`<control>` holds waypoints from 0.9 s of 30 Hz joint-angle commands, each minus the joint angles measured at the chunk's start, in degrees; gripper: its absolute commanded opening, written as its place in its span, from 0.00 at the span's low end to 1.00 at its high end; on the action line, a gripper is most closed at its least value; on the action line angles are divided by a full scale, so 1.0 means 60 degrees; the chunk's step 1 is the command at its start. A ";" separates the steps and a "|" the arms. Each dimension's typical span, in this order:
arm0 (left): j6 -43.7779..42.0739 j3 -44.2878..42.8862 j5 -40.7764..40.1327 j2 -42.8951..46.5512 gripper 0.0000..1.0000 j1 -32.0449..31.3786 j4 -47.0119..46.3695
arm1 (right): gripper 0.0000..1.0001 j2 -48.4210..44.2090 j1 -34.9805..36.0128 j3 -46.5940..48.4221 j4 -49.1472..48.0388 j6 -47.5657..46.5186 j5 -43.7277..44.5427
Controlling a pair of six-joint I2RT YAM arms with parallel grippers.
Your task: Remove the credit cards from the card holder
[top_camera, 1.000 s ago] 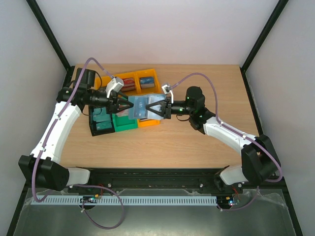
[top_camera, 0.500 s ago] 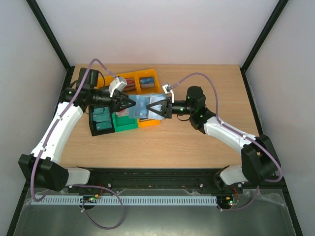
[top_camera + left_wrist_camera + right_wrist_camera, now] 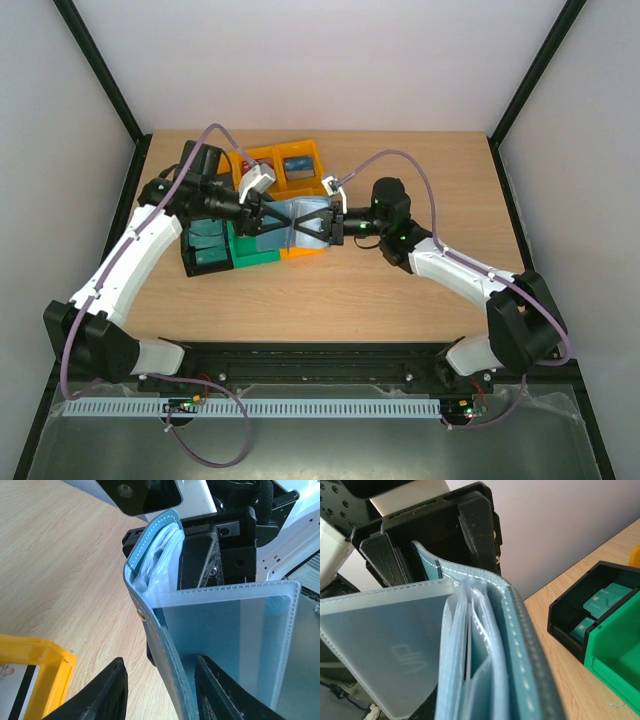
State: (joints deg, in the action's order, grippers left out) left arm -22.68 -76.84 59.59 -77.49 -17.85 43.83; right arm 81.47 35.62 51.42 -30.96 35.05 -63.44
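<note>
The right gripper (image 3: 322,218) is clamped on the card holder (image 3: 225,640) at its right end, and the left gripper (image 3: 161,662) stands partly open around its left edge.

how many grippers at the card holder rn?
2: left gripper straddles the holder's cover, jaws open; right gripper is shut on its other end. Neither is hidden.

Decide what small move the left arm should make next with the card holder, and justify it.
Probably close the left fingers on the teal cover of the card holder. They straddle it with gaps on both sides, while the right fingers pinch its far end; a second firm hold would let the sleeves be spread.
</note>
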 commanded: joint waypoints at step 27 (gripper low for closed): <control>0.0813 -0.0775 -0.4779 0.0032 0.02 -0.0091 -0.0175 | 0.76 -0.0694 -0.0946 -0.0096 0.1745 -0.1359 0.1408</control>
State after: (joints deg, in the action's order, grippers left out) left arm -19.99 -78.06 44.58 -77.93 -17.98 43.13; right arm 77.34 29.74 50.94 -22.44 28.23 -58.22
